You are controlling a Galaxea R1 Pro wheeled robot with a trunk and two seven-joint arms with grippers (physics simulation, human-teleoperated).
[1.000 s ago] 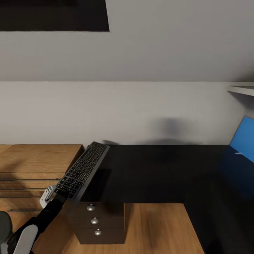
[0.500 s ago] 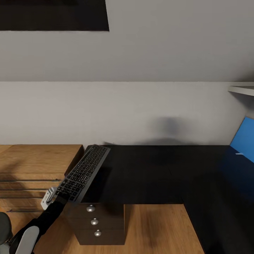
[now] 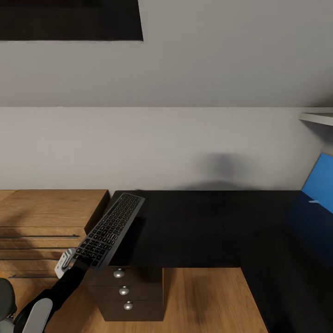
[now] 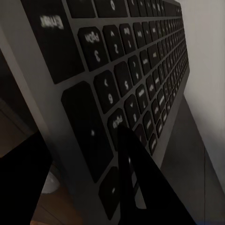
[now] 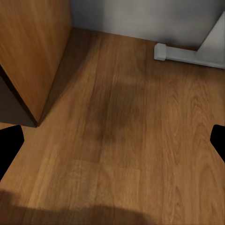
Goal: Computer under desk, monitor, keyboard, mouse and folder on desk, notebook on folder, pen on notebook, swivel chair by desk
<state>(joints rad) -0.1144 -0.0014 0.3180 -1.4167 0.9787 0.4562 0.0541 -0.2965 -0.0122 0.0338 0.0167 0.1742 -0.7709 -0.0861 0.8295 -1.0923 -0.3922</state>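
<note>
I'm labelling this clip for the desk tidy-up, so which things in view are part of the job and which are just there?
Part of the job:
- keyboard, held at its near end by the left gripper
- desk, black-topped, with its drawer unit

Just there:
- light-wood dresser beside the desk
- wood floor
- grey wall
- right gripper, over the floor

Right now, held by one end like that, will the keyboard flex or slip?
Probably stiff: the keyboard stays straight though the left hand grips only its near end. Long overhang means leverage, so it may pivot in the grip. Its far end looks down near the desk, easing that.
</note>
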